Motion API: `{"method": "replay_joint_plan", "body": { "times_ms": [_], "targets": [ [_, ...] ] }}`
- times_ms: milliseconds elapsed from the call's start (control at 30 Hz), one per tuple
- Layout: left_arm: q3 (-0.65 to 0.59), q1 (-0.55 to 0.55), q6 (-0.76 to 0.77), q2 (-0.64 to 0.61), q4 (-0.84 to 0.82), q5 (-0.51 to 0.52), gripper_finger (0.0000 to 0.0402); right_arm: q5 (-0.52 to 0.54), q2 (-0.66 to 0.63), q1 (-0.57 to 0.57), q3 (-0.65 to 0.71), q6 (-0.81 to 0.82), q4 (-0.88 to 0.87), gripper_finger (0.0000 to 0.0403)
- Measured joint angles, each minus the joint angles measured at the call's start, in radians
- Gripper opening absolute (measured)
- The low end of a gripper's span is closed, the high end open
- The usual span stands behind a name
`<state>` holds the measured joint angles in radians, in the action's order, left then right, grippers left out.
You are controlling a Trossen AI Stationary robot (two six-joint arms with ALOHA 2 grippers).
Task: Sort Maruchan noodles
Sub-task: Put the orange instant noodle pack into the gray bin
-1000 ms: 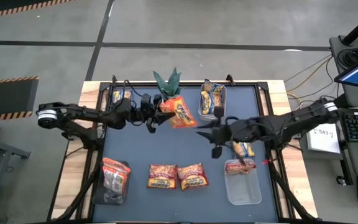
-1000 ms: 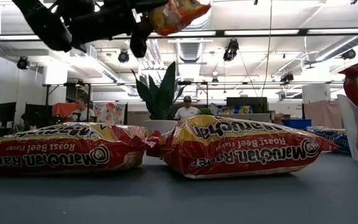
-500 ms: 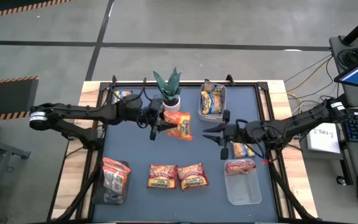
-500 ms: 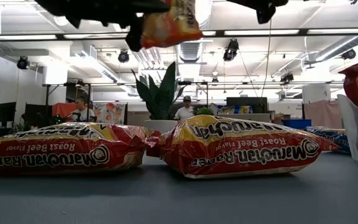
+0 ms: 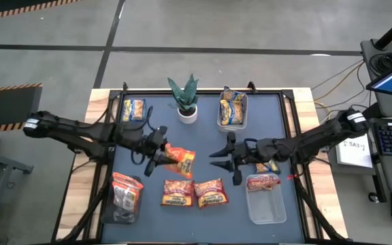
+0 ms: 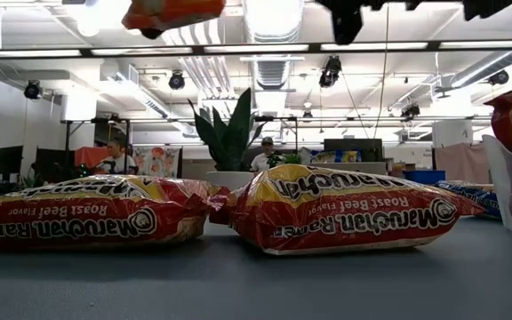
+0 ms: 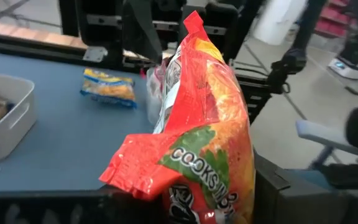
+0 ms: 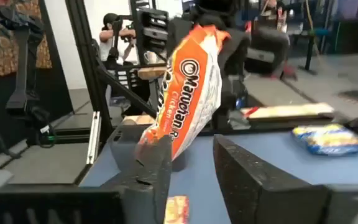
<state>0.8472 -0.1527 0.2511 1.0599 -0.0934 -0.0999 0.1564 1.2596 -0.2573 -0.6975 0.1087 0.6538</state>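
Left gripper (image 5: 156, 154) clamps 1 orange packet (image 5: 180, 161) by its end, lifted clear above the 2 roast-beef packets (image 5: 194, 193), probably for handover or binning. Right gripper (image 5: 223, 158) faces that packet, jaws apart, empty, seemingly ready to receive.
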Motion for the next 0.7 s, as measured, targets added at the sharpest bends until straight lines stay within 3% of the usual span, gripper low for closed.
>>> {"method": "replay_joint_plan", "body": {
  "times_ms": [200, 500, 700],
  "targets": [
    [-0.004, -0.211, 0.068, -0.023, -0.060, 0.246, 0.0125, -0.007, 0.204, -0.031, -0.131, 0.050, 0.090, 0.0151],
    [-0.006, -0.528, 0.145, -0.025, -0.149, 0.567, 0.0125, -0.007, 0.432, -0.086, -0.433, -0.015, 0.074, 0.0154],
    [-0.006, -0.663, 0.177, -0.026, -0.194, 0.718, 0.0125, 0.001, 0.573, -0.095, -0.642, -0.015, 0.014, 0.0155]
  ]
}}
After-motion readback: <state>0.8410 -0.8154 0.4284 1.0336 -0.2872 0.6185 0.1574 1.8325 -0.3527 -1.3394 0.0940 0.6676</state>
